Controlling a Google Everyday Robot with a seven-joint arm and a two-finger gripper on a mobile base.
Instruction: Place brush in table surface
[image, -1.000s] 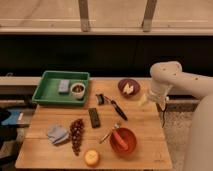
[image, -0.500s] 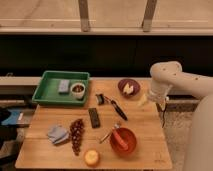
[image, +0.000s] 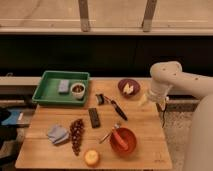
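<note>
The slim black brush (image: 114, 106) lies on the wooden table surface (image: 145, 125) near its middle. Its bulkier head (image: 101, 98) points back-left and its handle runs toward the front right. My gripper (image: 146, 99) hangs at the end of the white arm (image: 167, 77) over the table's right edge, to the right of the brush and apart from it. Nothing shows in the gripper.
A green tray (image: 47, 92) at back left holds a grey-blue sponge (image: 63, 86) and a small bowl (image: 78, 90). A purple bowl (image: 129, 87), flat black block (image: 94, 117), grapes (image: 76, 135), blue cloth (image: 57, 134), orange fruit (image: 91, 157), red bowl (image: 123, 141) and spoon (image: 108, 135) also sit on the table.
</note>
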